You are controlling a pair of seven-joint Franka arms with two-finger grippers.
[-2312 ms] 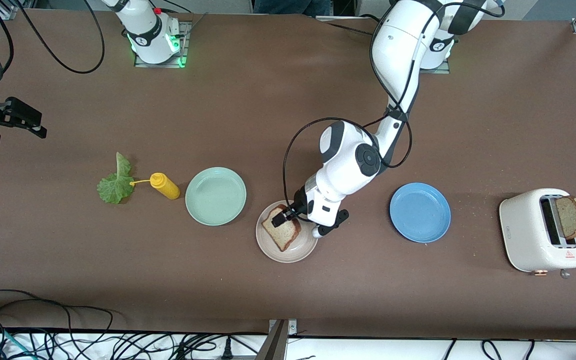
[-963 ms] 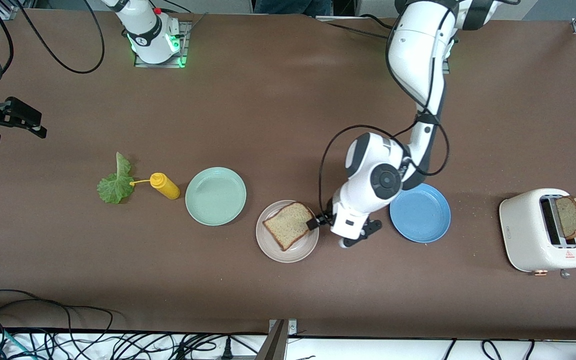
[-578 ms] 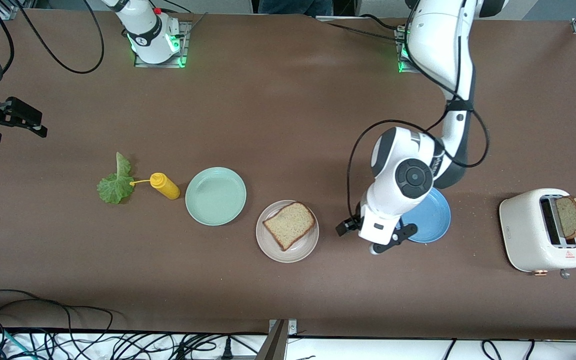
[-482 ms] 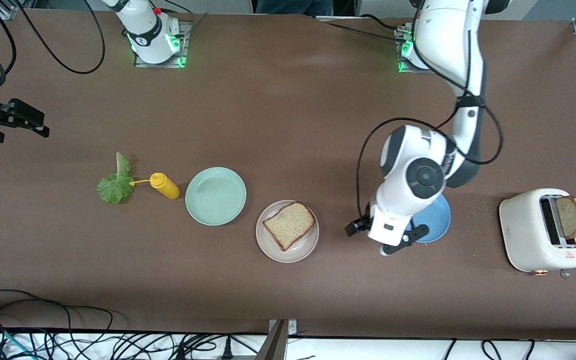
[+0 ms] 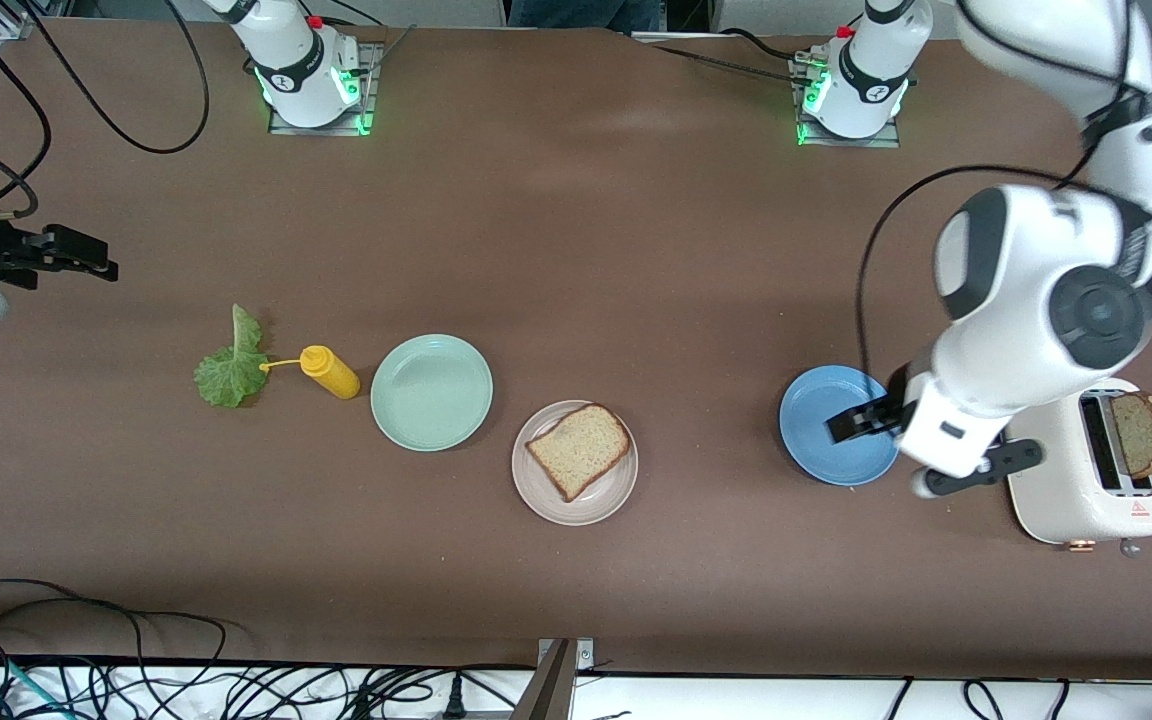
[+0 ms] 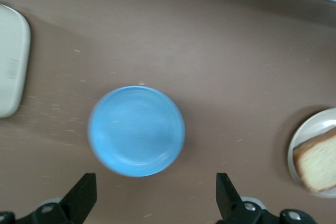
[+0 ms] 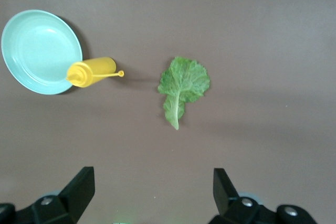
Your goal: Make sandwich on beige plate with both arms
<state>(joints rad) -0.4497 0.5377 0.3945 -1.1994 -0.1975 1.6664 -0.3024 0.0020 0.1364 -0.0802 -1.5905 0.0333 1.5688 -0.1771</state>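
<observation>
Sandwich building stands at 1 slice: a single piece of brown bread (image 5: 578, 450) lies flat on the beige plate (image 5: 546, 501), which sits near the middle of the table, nearer the front camera than the mint green plate (image 5: 431, 391) at its 10 o'clock. No lettuce and no top slice are on it yet.

By my reading, about a third of the job is done. The lettuce leaf (image 5: 230, 366) lies on the bare table toward the right arm's end, at 9 o'clock from the yellow squeeze bottle (image 5: 328, 370), whose nozzle points at the leaf. The second slice (image 5: 1143, 433) stands upright in a slot of the white toaster (image 5: 1056, 470) at the left arm's end.

The left gripper (image 5: 861, 420) hangs over the blue plate (image 5: 816, 450), with the toaster at its 3 o'clock; its fingers (image 6: 81, 198) are spread wide with nothing between them. The right gripper (image 5: 66, 255) hovers over bare table at 10 o'clock from the leaf, its fingers (image 7: 79, 187) also apart and empty, with the lettuce in plain sight of its wrist camera.

What is left, as I judge it: leaf onto the bread, then the toaster slice on top
</observation>
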